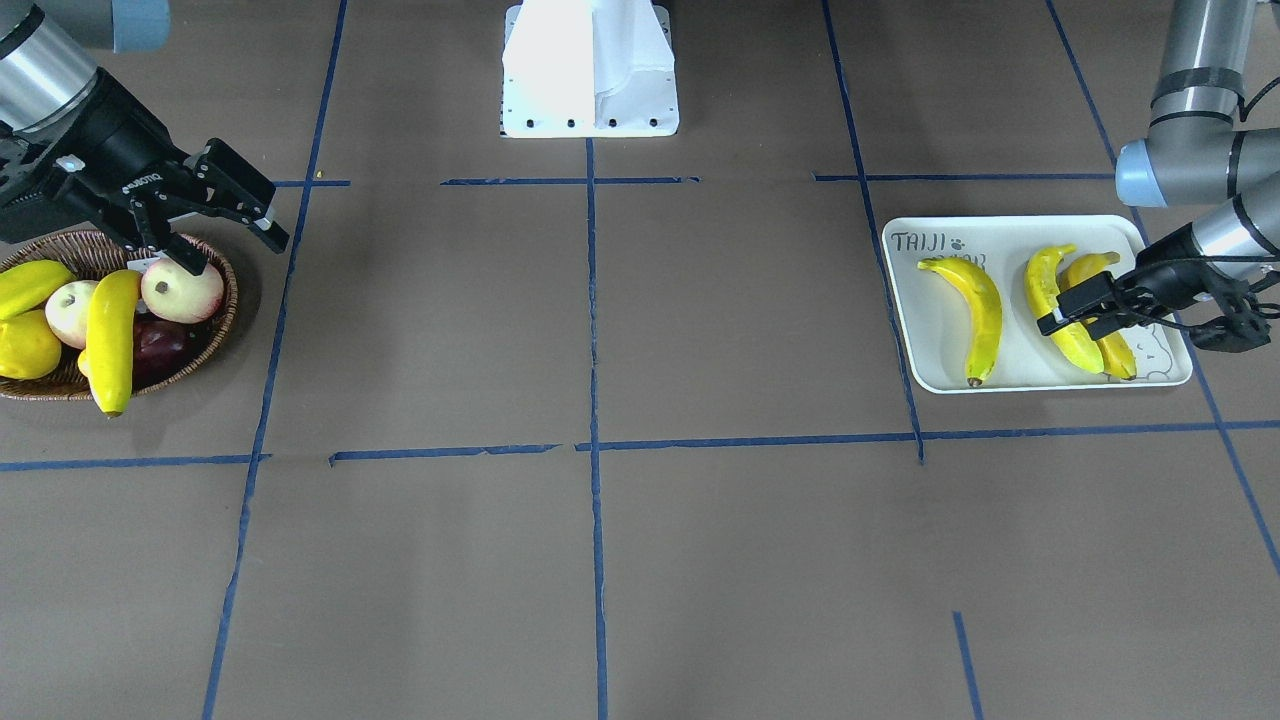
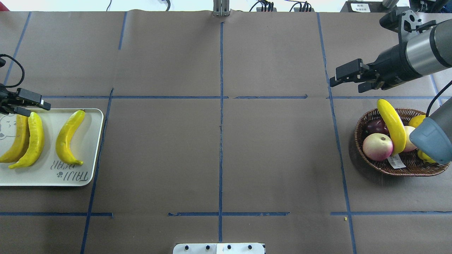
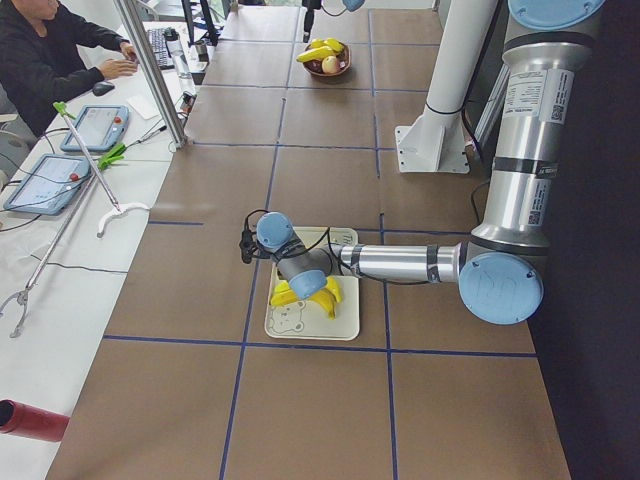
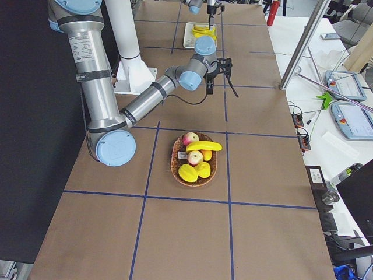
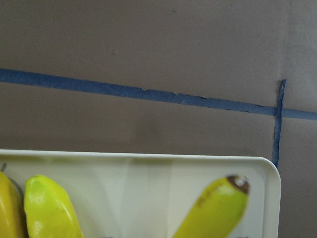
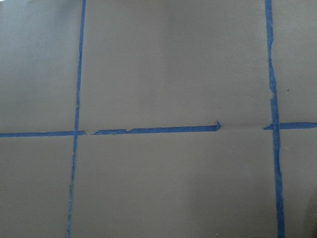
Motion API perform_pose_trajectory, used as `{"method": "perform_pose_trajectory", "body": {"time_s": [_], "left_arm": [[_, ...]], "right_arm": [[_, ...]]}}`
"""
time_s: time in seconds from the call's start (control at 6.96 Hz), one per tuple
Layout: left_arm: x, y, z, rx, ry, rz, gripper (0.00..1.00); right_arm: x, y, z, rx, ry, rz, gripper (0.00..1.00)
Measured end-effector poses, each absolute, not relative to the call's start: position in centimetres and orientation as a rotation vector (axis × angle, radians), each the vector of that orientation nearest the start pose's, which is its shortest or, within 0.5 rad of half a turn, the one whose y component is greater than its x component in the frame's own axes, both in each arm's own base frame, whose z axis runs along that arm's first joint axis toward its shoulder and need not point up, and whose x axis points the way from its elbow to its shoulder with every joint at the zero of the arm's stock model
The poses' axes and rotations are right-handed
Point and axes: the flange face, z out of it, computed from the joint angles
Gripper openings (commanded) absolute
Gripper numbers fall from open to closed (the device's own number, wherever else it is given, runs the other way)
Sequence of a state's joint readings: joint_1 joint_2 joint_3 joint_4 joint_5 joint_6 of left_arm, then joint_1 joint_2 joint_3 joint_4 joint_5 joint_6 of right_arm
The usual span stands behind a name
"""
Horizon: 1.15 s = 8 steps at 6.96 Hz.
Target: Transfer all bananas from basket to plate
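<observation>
Off-white plate [image 2: 49, 139] sat at the far left of the overhead view, and three bananas lay on it already! The outermost banana [image 2: 16, 141] and the middle banana [image 2: 33, 139] pressed together side by side. The third banana [image 2: 69, 137] lay apart from them, nearer the plate's inner edge and beside the upside-down "TAIJI" print. Over the pair's far tips hung the left gripper [image 2: 39, 109], fingers spread and holding nothing. Its wrist camera looked down on the plate's corner and the banana ends.

Moving across, the brown paper table [image 2: 159, 151] carried a grid of blue tape [image 2: 220, 141], with the white robot base [image 2: 219, 248] at the bottom edge.

Then the right side! The right gripper [image 2: 346, 86] was up in the air, jaws apart and empty, off beyond the far rim of the basket [image 2: 399, 171]. Its own camera saw just paper and tape. And in that wicker basket the fourth banana [image 2: 392, 125] lay across the other fruit, one end poking out past the rim. Packed around it were a red-flushed apple [image 2: 378, 146], a second apple [image 1: 70, 310], a dark purple fruit [image 2: 376, 125], a lemon [image 1: 25, 345] and a yellow-green fruit [image 1: 30, 285].
</observation>
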State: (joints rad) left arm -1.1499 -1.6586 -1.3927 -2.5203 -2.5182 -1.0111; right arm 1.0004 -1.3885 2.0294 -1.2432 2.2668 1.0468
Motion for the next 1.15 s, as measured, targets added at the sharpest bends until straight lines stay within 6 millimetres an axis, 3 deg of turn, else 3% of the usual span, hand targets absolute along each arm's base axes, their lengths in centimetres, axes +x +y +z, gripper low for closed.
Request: {"method": "perform_pose_trajectory", "body": {"time_s": [0.43, 0.86, 1.15], "left_arm": [[14.3, -52.8, 56.3, 0.033, 1.228, -0.126, 1.0], [14.3, -54.0, 54.4, 0.082, 1.235, -0.116, 1.0], [14.4, -54.5, 53.8, 0.101, 1.234, -0.113, 1.0]], "right_arm": [[-18.5, -45.8, 37.7, 0.197, -1.009, 0.016, 1.0], [-16.1, -44.3, 43.3, 0.178, -0.92, 0.01, 1.0], [-17.3, -44.1, 47.6, 0.143, -0.829, 0.006, 1.0]]}}
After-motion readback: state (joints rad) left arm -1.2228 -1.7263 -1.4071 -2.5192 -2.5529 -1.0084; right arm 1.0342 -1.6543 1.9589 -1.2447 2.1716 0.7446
